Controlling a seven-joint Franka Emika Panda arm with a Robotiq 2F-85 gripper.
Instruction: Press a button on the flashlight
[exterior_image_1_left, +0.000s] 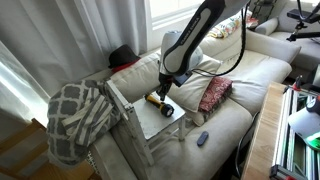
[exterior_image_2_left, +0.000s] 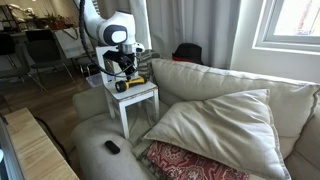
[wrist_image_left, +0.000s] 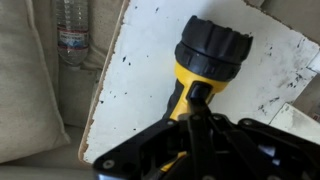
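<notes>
The flashlight (wrist_image_left: 205, 55) has a yellow body and a wider black head. It lies on a small white chair (wrist_image_left: 140, 70) set on the sofa, head pointing away from the wrist camera. It also shows in both exterior views (exterior_image_1_left: 156, 99) (exterior_image_2_left: 129, 85). My gripper (wrist_image_left: 196, 98) is shut, fingers together, and its tip rests on top of the yellow body just behind the head. In the exterior views the gripper (exterior_image_1_left: 163, 88) (exterior_image_2_left: 125, 72) stands straight above the flashlight. The lower part of the body is hidden under the gripper.
A clear water bottle (wrist_image_left: 72, 30) lies beside the chair on the cushion. A small dark remote-like object (exterior_image_1_left: 202, 138) (exterior_image_2_left: 112, 147) lies on the sofa seat. A red patterned pillow (exterior_image_1_left: 213, 93), a large beige cushion (exterior_image_2_left: 220, 125) and a grey checked blanket (exterior_image_1_left: 80, 115) are nearby.
</notes>
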